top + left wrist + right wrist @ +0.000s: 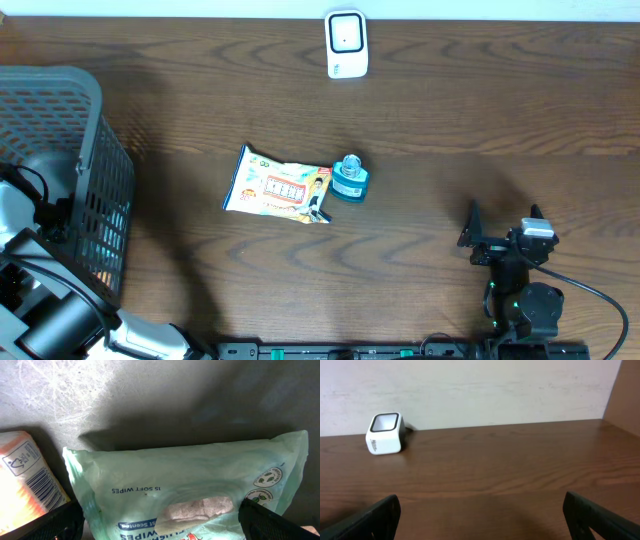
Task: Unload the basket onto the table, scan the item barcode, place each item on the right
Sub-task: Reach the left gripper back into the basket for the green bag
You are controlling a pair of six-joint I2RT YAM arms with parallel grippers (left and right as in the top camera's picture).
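At far left, grey basket (60,130) holding green wipes pack (190,485) and orange barcoded packet (25,475), the latter cut off at frame edge. Over the pack, left gripper (160,522) spread wide; right gripper (482,517) spread, empty. At far table (480,120) edge, white scanner (346,44); mid-table, snack pouch (280,185) touching blue bottle (350,180).

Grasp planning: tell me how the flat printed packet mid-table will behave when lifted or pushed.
The packet lies flat and thin, so it probably flops when lifted by an edge. Likely light; a push may slide it into the blue bottle beside it.
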